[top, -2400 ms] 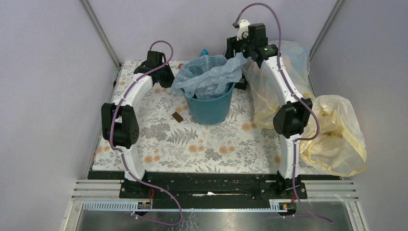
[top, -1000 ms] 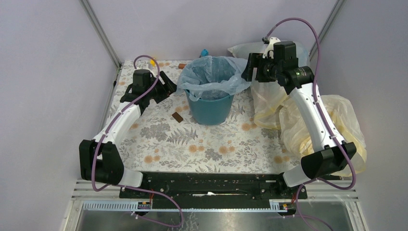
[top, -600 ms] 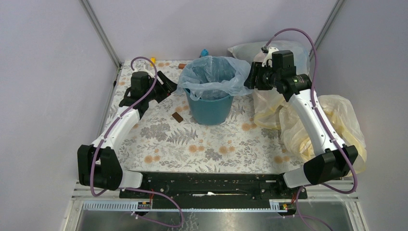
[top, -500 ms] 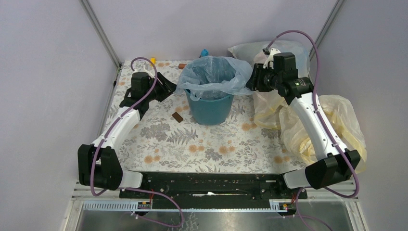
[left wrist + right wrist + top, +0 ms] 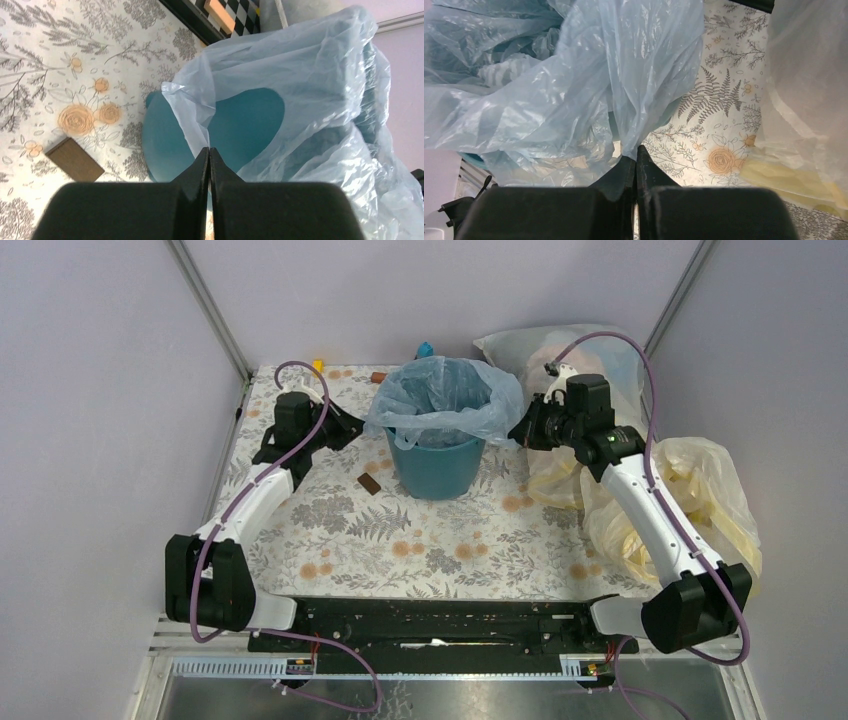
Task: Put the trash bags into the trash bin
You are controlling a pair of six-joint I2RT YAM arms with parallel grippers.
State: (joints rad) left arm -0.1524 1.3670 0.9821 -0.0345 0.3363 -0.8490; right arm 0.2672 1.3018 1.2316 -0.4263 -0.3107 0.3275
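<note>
Light-blue plastic, the bag (image 5: 440,390) lines the bin (image 5: 437,468) at the far centre, with its mouth folded out over the rim. The left gripper (image 5: 352,427) and right gripper (image 5: 519,433) are each clamped on a pinch of bag edge at opposite sides, apparently to stretch the opening and seat it evenly.

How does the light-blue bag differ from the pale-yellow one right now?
Colour: the light-blue bag is bluish; the pale-yellow bag yellowish. Pose: the light-blue bag is draped over the teal bin, mouth open; the pale-yellow bag sits bulky to the bin's right. Handling: left pincer and right pincer are each shut on the light-blue bag's edge; neither holds the pale-yellow bag. Shared: both thin, translucent, crinkly plastic.
</note>
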